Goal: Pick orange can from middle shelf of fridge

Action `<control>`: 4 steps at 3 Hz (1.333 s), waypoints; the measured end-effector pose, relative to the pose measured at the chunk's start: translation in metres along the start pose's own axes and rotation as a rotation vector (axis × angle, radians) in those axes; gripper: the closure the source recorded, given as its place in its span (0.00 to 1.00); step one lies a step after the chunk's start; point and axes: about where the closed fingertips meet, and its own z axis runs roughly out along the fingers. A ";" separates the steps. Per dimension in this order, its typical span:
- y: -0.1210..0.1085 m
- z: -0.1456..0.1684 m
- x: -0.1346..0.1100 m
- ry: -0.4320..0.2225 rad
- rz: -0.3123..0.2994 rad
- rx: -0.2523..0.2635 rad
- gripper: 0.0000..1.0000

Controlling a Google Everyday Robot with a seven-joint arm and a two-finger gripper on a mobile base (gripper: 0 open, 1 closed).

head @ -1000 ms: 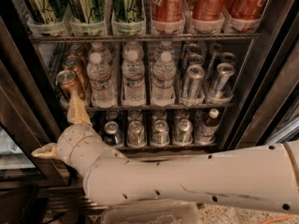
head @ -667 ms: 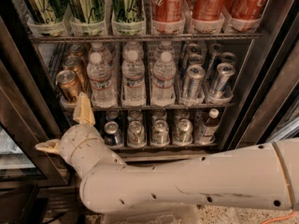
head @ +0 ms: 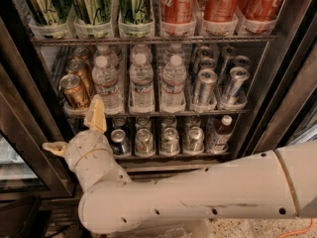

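At centre left of the frame, the front orange can [head: 74, 90] stands upright at the left end of the middle shelf [head: 148, 114]. The hand [head: 72, 124] hovers just below it, spread wide and empty. The can is probably rigid, slick and weighty if full, so grip across its mid-body.

The orange can [head: 74, 90] is copper-orange with a silver lid; the water bottles [head: 141, 81] are clear with white caps; the tall cans [head: 91, 4] above are green; the Coca-Cola cans [head: 177, 1] are red with white script; the fridge [head: 29, 133] frame is dark; the end effector [head: 71, 123], just below the orange can, has tan fingers [head: 95, 114]; the arm [head: 198, 192] is off-white, dotted with dark holes.
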 end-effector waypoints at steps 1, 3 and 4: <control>0.000 0.000 0.000 0.000 0.000 0.000 0.00; -0.008 0.009 0.005 0.000 0.003 0.078 0.00; -0.010 0.013 0.006 -0.006 0.012 0.113 0.00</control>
